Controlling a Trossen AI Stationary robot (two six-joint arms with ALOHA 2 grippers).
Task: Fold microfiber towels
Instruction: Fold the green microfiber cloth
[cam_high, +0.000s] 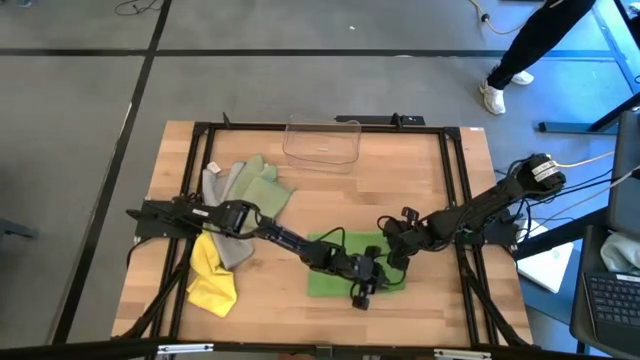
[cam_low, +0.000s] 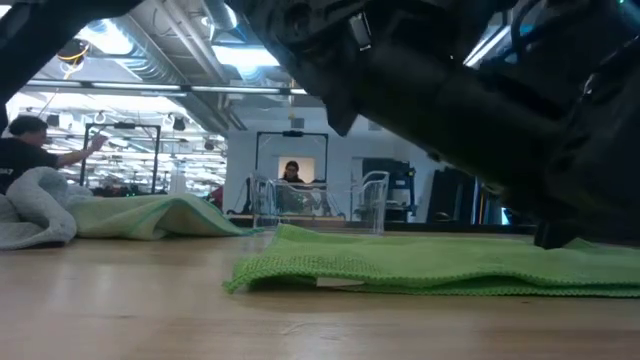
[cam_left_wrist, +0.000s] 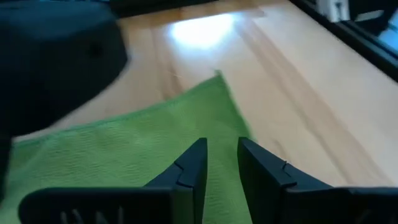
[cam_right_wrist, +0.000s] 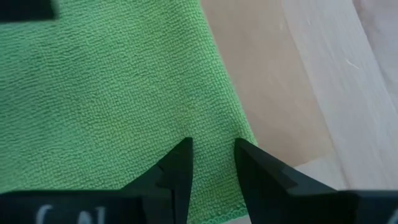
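Observation:
The bright green towel (cam_high: 345, 262) lies flat at the table's near middle, folded in two layers as the low view (cam_low: 440, 268) shows. My left gripper (cam_high: 362, 292) is low over its near right part, fingers slightly apart (cam_left_wrist: 222, 155). My right gripper (cam_high: 395, 256) is low over its right edge, fingers slightly apart (cam_right_wrist: 211, 155). The yellow towel (cam_high: 212, 278) lies crumpled at the near left. The grey towel (cam_high: 222, 205) and the pale sage towel (cam_high: 262, 188) lie bunched together at the left. My left gripper points down at the green towel near one corner (cam_left_wrist: 219, 81), with cloth showing in the gap between its fingers; I cannot tell whether it touches. My right gripper points down at the towel just inside its right edge (cam_right_wrist: 239, 124); I cannot tell whether it touches.
A clear plastic bin (cam_high: 322, 140) stands at the table's far middle. Bare wood (cam_high: 420, 180) lies between the bin and the green towel. A dark frame (cam_high: 462, 200) runs along the table's sides. A person's legs (cam_high: 520, 50) show beyond the far right corner.

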